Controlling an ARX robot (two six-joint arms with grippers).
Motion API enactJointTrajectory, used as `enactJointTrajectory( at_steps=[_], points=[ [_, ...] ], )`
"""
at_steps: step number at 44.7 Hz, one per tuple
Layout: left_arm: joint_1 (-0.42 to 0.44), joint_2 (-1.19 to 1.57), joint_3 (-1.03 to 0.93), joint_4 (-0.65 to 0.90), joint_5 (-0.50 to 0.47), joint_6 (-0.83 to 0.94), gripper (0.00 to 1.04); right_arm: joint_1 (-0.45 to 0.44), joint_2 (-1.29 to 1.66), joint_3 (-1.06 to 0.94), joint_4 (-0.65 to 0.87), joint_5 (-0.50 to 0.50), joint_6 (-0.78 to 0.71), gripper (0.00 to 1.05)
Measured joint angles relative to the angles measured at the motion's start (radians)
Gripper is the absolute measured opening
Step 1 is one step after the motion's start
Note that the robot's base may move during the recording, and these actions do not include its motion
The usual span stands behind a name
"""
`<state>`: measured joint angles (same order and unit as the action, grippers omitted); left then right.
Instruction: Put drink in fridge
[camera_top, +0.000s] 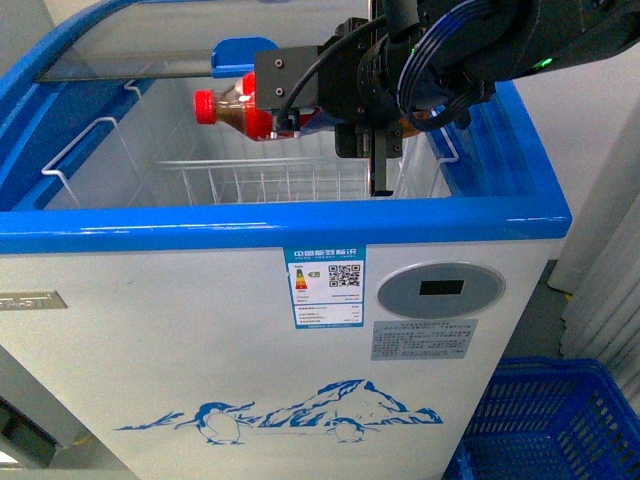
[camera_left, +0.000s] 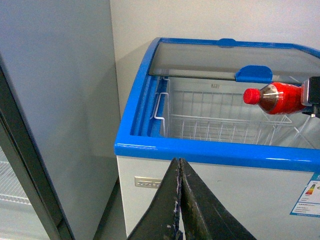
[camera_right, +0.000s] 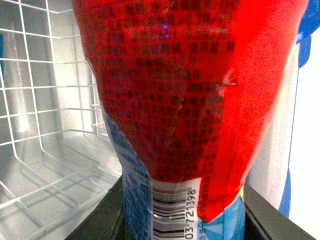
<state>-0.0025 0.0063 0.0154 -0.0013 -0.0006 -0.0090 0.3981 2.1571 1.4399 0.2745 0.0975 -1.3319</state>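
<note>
Drink (camera_top: 240, 107) lies on its side above the open fridge (camera_top: 300, 225), cap pointing left, held in the right gripper (camera_top: 300, 120). Wire basket (camera_top: 270, 180) sits inside, below it. Sliding lid (camera_top: 150, 45) behind. Crate (camera_top: 550, 420) on the floor, right of fridge.

A blue plastic crate (camera_top: 545, 420) sits on the floor at lower right in the front view. A tall grey cabinet (camera_left: 50, 115) stands nearby, against the pale wall (camera_left: 200, 20).
</note>
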Motion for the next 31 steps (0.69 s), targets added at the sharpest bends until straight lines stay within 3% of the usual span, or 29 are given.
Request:
enactJointTrajectory(
  at_steps=[31],
  points=[
    [0.0, -0.001, 0.0, 0.0, 0.0, 0.001, 0.03, 0.015, 0.266, 0.072, 0.3, 0.076, -0.014, 0.39]
  ],
)
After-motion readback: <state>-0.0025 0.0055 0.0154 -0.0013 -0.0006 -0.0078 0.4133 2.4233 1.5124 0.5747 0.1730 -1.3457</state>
